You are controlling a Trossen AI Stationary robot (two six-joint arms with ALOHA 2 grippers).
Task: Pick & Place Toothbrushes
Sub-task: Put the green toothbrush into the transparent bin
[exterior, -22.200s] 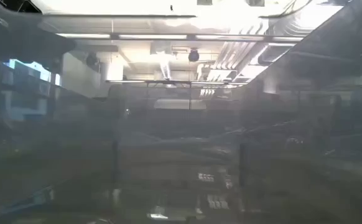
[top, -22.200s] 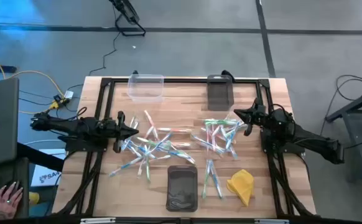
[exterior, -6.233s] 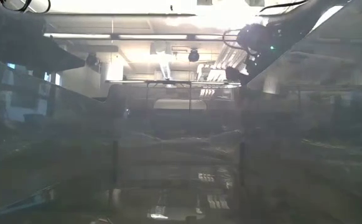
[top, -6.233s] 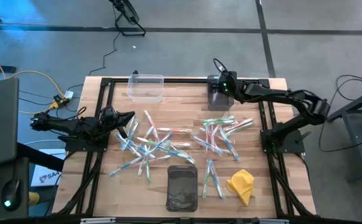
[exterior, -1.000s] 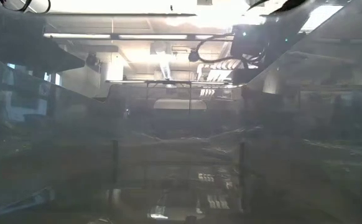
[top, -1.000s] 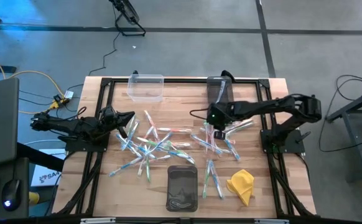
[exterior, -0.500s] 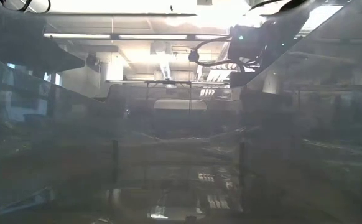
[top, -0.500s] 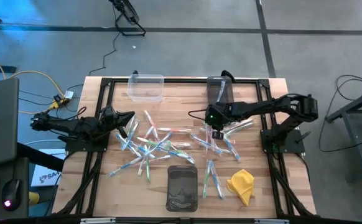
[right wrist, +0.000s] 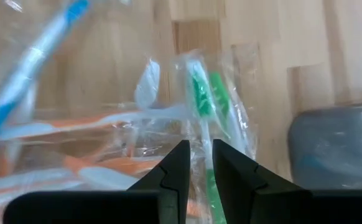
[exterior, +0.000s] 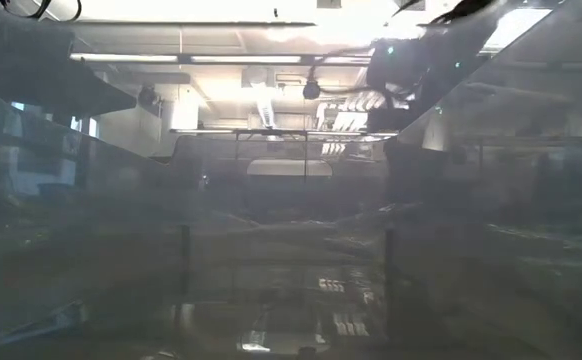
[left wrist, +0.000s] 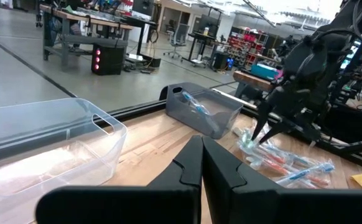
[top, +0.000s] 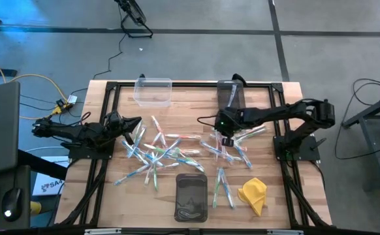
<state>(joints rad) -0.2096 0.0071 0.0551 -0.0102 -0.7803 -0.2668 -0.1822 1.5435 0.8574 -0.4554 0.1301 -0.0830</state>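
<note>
Wrapped white toothbrushes with green, blue or pink-red accents lie on the wooden table in a left heap [top: 157, 153], a right heap [top: 232, 145] and a small near group [top: 221, 186]. My right gripper [top: 226, 138] reaches down towards the right heap and is slightly open above a green-and-white toothbrush [right wrist: 201, 106]. In the left wrist view the right gripper [left wrist: 267, 132] stands over that heap. My left gripper [top: 136, 128] waits shut [left wrist: 201, 163] near the table's left side, beside the left heap. My right gripper has its two fingers above the wrapped green toothbrush and does not pinch it. It comes from above, pointing down. The toothbrush still lies on the heap on the table.
A clear bin [top: 154, 91] and a grey bin [top: 230, 98] stand at the far edge; the grey one [left wrist: 206, 111] holds a blue toothbrush [left wrist: 190, 102]. A dark bin [top: 191, 197] and a yellow cloth [top: 253, 194] lie near the near edge. The low view is hazy.
</note>
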